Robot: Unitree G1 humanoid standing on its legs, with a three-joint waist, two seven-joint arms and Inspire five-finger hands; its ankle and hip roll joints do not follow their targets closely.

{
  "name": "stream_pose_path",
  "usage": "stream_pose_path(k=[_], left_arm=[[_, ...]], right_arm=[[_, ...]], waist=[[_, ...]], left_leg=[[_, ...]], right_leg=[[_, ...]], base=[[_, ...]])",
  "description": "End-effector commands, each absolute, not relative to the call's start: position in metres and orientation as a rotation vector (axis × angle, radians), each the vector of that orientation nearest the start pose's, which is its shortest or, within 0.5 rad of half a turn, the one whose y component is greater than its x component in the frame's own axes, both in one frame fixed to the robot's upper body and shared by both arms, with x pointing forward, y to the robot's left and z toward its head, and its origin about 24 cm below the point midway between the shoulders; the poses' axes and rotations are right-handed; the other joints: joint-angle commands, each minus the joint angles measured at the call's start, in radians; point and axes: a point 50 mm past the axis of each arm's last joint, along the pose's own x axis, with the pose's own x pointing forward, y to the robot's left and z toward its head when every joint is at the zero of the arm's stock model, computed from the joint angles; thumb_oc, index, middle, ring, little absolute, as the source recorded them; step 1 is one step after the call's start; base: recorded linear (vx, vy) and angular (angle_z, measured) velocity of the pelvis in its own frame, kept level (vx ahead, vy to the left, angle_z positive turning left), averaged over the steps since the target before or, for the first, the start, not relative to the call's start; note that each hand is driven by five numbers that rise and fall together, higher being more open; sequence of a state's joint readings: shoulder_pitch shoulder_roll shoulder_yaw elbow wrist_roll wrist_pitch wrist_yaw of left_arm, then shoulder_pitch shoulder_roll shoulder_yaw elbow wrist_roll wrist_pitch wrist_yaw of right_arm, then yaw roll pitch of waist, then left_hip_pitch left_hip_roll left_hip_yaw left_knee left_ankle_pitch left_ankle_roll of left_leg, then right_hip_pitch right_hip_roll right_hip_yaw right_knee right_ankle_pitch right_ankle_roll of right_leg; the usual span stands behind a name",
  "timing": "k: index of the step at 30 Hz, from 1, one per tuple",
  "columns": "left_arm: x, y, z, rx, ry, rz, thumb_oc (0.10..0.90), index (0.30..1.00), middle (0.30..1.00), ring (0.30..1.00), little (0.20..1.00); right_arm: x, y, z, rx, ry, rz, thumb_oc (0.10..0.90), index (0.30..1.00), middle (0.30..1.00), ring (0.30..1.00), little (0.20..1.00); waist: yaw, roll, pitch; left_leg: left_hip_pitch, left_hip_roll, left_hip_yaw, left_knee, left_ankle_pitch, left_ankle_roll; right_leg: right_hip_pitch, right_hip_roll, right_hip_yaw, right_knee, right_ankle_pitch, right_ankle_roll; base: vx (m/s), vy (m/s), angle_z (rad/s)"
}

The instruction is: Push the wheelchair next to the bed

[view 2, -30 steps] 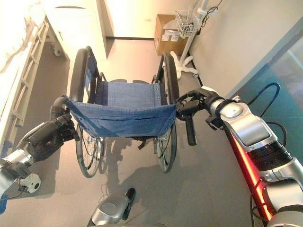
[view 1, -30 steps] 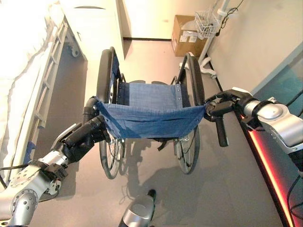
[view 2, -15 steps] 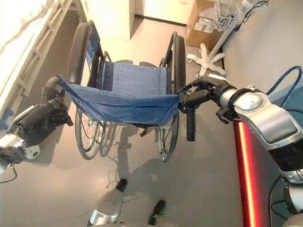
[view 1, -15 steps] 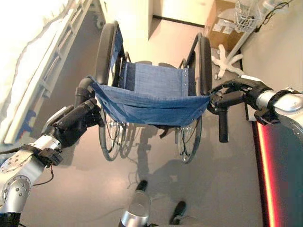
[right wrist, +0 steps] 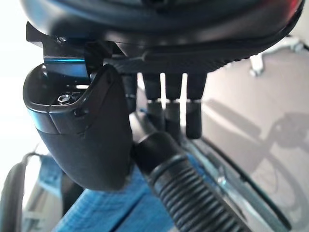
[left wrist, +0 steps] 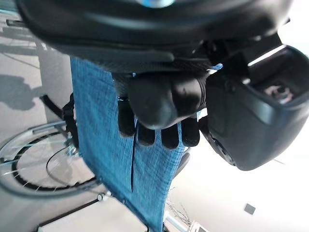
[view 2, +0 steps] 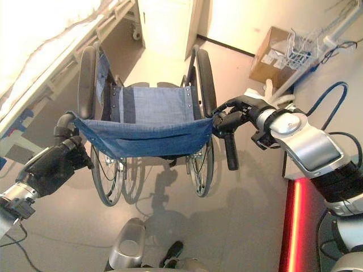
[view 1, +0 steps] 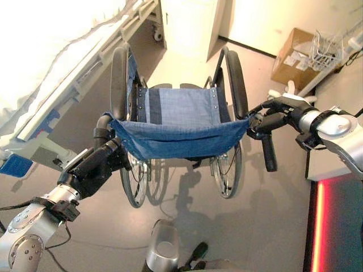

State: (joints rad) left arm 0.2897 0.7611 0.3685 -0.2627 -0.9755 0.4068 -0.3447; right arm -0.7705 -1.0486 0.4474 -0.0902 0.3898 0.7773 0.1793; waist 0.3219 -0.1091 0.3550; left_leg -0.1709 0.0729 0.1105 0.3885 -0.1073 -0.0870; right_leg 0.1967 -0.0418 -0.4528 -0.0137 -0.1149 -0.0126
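Note:
The wheelchair [view 1: 180, 106] with its blue cloth seat and back [view 1: 181, 139] stands in front of me, its back towards me. My left hand [view 1: 95, 167] is shut on the left push handle [view 1: 102, 127]; the left wrist view shows the fingers [left wrist: 161, 133] curled over the handle against the blue cloth [left wrist: 101, 145]. My right hand [view 1: 275, 113] is shut on the right push handle [view 1: 268, 156], whose ribbed grip [right wrist: 193, 193] runs between thumb and fingers. The bed [view 1: 57, 51] with white sheets lies at the upper left, beside the wheelchair's left wheel [view 1: 119, 73].
A white cabinet [view 1: 190, 22] stands ahead beyond the wheelchair. A cardboard box [view 1: 295, 54] and a wire basket on a wheeled stand [view 1: 329, 48] are at the far right. A red-lit strip [view 1: 316, 226] runs along the right side. Grey floor lies between the bed frame and the wheelchair.
The whole view has swung, so the camera has moved. The bed now lies closer to the wheelchair's left side. Both hands have kept hold of the handles.

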Motion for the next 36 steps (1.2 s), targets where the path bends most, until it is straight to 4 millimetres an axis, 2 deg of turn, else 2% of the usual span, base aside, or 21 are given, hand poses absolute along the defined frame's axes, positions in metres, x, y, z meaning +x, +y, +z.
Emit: stream_pose_path(k=[1,4,6,7,8,10,11,13,14,15,16,17,18,20,22,24,26,29,31,33,36], left_arm=[[0.213,0.268,0.166,-0.070,-0.049,-0.457,0.400,0.300,0.300,0.300,0.300],[0.218,0.268,0.163,-0.066,-0.039,-0.452,0.400,0.300,0.300,0.300,0.300],[0.220,0.270,0.164,-0.052,-0.040,-0.434,0.400,0.300,0.300,0.300,0.300],[0.222,0.279,0.169,-0.050,-0.037,-0.385,0.400,0.300,0.300,0.300,0.300],[0.223,0.280,0.170,-0.050,-0.036,-0.382,0.400,0.300,0.300,0.300,0.300],[0.227,0.290,0.176,-0.064,-0.033,-0.338,0.400,0.300,0.300,0.300,0.300],[0.228,0.290,0.176,-0.065,-0.033,-0.338,0.400,0.300,0.300,0.300,0.300],[0.233,0.296,0.181,-0.055,-0.039,-0.333,0.400,0.300,0.300,0.300,0.300],[0.236,0.297,0.182,-0.058,-0.042,-0.333,0.400,0.300,0.300,0.300,0.300],[0.237,0.296,0.182,-0.060,-0.042,-0.332,0.400,0.300,0.300,0.300,0.300],[0.240,0.295,0.184,-0.062,-0.045,-0.331,0.400,0.300,0.300,0.300,0.300],[0.242,0.292,0.190,-0.061,-0.053,-0.345,0.400,0.300,0.300,0.300,0.300],[0.243,0.291,0.192,-0.060,-0.054,-0.351,0.400,0.300,0.300,0.300,0.300],[0.244,0.285,0.202,-0.074,-0.076,-0.373,0.400,0.300,0.300,0.300,0.300],[0.245,0.284,0.203,-0.088,-0.092,-0.383,0.400,0.300,0.300,0.300,0.300],[0.247,0.281,0.201,-0.097,-0.108,-0.381,0.400,0.300,0.300,0.300,0.300],[0.248,0.282,0.203,-0.070,-0.130,-0.362,0.400,0.300,0.300,0.300,0.300],[0.251,0.283,0.202,-0.033,-0.147,-0.343,0.400,0.300,0.300,0.300,0.300],[0.252,0.281,0.198,-0.025,-0.145,-0.327,0.400,0.300,0.300,0.300,0.300],[0.254,0.283,0.194,-0.083,-0.130,-0.285,0.400,0.300,0.300,0.300,0.300],[0.257,0.286,0.191,-0.121,-0.124,-0.258,0.400,0.300,0.300,0.300,0.300]], right_arm=[[0.323,-0.169,0.250,-0.821,-0.034,0.368,0.400,0.300,0.300,0.300,0.300],[0.327,-0.170,0.244,-0.810,-0.010,0.347,0.400,0.300,0.300,0.300,0.300],[0.327,-0.171,0.243,-0.802,-0.004,0.347,0.400,0.300,0.300,0.300,0.300],[0.330,-0.169,0.241,-0.786,0.003,0.369,0.400,0.300,0.300,0.300,0.300],[0.330,-0.169,0.242,-0.785,0.002,0.371,0.400,0.300,0.300,0.300,0.300],[0.331,-0.171,0.241,-0.771,0.006,0.378,0.400,0.300,0.300,0.300,0.300],[0.331,-0.172,0.241,-0.768,0.005,0.376,0.400,0.300,0.300,0.300,0.300],[0.331,-0.180,0.242,-0.751,0.002,0.369,0.400,0.300,0.300,0.300,0.300],[0.331,-0.182,0.243,-0.748,-0.001,0.373,0.400,0.300,0.300,0.300,0.300],[0.331,-0.183,0.243,-0.747,-0.002,0.376,0.400,0.300,0.300,0.300,0.300],[0.330,-0.185,0.243,-0.749,-0.004,0.380,0.400,0.300,0.300,0.300,0.300],[0.325,-0.193,0.245,-0.765,-0.006,0.372,0.400,0.300,0.300,0.300,0.300],[0.323,-0.196,0.246,-0.766,-0.006,0.367,0.400,0.300,0.300,0.300,0.300],[0.314,-0.213,0.252,-0.790,-0.015,0.342,0.400,0.300,0.300,0.300,0.300],[0.311,-0.221,0.257,-0.807,-0.021,0.324,0.400,0.300,0.300,0.300,0.300],[0.308,-0.225,0.261,-0.823,-0.037,0.314,0.400,0.300,0.300,0.300,0.300],[0.308,-0.216,0.268,-0.802,-0.069,0.316,0.400,0.300,0.300,0.300,0.300],[0.308,-0.203,0.273,-0.783,-0.087,0.327,0.400,0.300,0.300,0.300,0.300],[0.307,-0.203,0.278,-0.782,-0.067,0.336,0.400,0.300,0.300,0.300,0.300],[0.309,-0.209,0.279,-0.801,-0.034,0.354,0.400,0.300,0.300,0.300,0.300],[0.311,-0.209,0.277,-0.812,-0.021,0.362,0.400,0.300,0.300,0.300,0.300]], waist=[[0.058,0.034,-0.165],[0.061,0.047,-0.173],[0.067,0.043,-0.179],[0.076,0.024,-0.194],[0.076,0.021,-0.194],[0.073,-0.003,-0.210],[0.072,-0.006,-0.211],[0.051,-0.019,-0.212],[0.041,-0.012,-0.215],[0.033,-0.011,-0.214],[0.017,-0.011,-0.212],[-0.013,-0.007,-0.205],[-0.018,-0.007,-0.203],[-0.052,0.011,-0.186],[-0.074,0.024,-0.175],[-0.100,0.038,-0.163],[-0.117,0.033,-0.142],[-0.136,0.021,-0.127],[-0.145,0.014,-0.144],[-0.154,0.009,-0.166],[-0.160,0.014,-0.164]], left_leg=[[-0.001,0.005,0.162,-0.141,0.147,-0.007],[-0.029,-0.020,0.229,-0.228,0.193,0.008],[-0.041,-0.036,0.224,-0.231,0.182,0.026],[-0.038,-0.073,0.204,-0.224,0.119,0.070],[-0.036,-0.076,0.205,-0.222,0.113,0.074],[-0.009,-0.126,0.187,-0.239,0.076,0.123],[-0.004,-0.136,0.182,-0.245,0.074,0.130],[0.027,-0.175,0.156,-0.263,0.055,0.164],[0.026,-0.164,0.163,-0.271,0.080,0.169],[0.029,-0.165,0.157,-0.273,0.082,0.168],[0.031,-0.167,0.145,-0.272,0.085,0.165],[0.013,-0.167,0.125,-0.243,0.090,0.146],[0.005,-0.166,0.119,-0.230,0.090,0.141],[-0.057,-0.146,0.064,-0.124,0.103,0.086],[-0.059,-0.142,0.023,-0.088,0.107,0.065],[-0.027,-0.131,-0.011,-0.089,0.075,0.054],[0.059,-0.097,-0.030,-0.130,0.015,0.052],[0.121,-0.059,-0.035,-0.122,-0.038,0.053],[0.124,-0.049,-0.056,-0.053,-0.018,0.044],[0.071,-0.022,-0.047,0.158,0.093,-0.006],[-0.008,-0.017,-0.040,0.315,0.103,-0.012]], right_leg=[[0.001,0.009,-0.102,0.136,-0.047,0.044],[0.050,0.046,-0.115,0.145,-0.099,0.026],[0.057,0.053,-0.110,0.161,-0.116,0.023],[0.062,0.051,-0.092,0.200,-0.133,0.040],[0.062,0.047,-0.091,0.206,-0.135,0.044],[0.057,0.022,-0.074,0.341,-0.057,0.114],[0.051,0.015,-0.071,0.368,-0.042,0.129],[-0.005,-0.011,-0.025,0.564,0.090,0.233],[-0.035,-0.002,-0.008,0.597,0.149,0.240],[-0.049,-0.002,0.012,0.604,0.161,0.245],[-0.067,0.000,0.045,0.584,0.156,0.243],[-0.063,0.008,0.092,0.481,0.097,0.209],[-0.058,0.010,0.096,0.456,0.085,0.200],[-0.044,0.009,0.153,0.228,-0.026,0.119],[-0.074,-0.028,0.187,0.116,0.008,0.113],[-0.129,-0.087,0.193,0.034,0.098,0.142],[-0.237,-0.152,0.182,0.041,0.202,0.192],[-0.296,-0.145,0.193,0.094,0.207,0.200],[-0.279,-0.116,0.205,0.093,0.183,0.178],[-0.235,-0.098,0.172,0.081,0.142,0.126],[-0.216,-0.096,0.148,0.090,0.123,0.097]], base=[[0.29,0.002,0.39],[0.31,0.008,0.39],[0.38,0.044,0.38],[0.35,0.083,0.27],[0.51,0.161,0.04],[0.39,0.186,0.04],[0.36,0.224,0.24],[0.30,0.189,0.49],[0.14,0.072,0.45],[0.11,0.009,0.36],[0.21,-0.035,0.24],[0.20,-0.054,0.27],[0.23,-0.119,0.40],[0.19,-0.117,0.78],[0.14,-0.055,0.79],[0.22,-0.125,0.86],[0.30,-0.352,0.74],[0.31,-0.267,0.26],[0.40,-0.123,0.72],[0.40,-0.063,0.76],[0.18,-0.036,0.35]])
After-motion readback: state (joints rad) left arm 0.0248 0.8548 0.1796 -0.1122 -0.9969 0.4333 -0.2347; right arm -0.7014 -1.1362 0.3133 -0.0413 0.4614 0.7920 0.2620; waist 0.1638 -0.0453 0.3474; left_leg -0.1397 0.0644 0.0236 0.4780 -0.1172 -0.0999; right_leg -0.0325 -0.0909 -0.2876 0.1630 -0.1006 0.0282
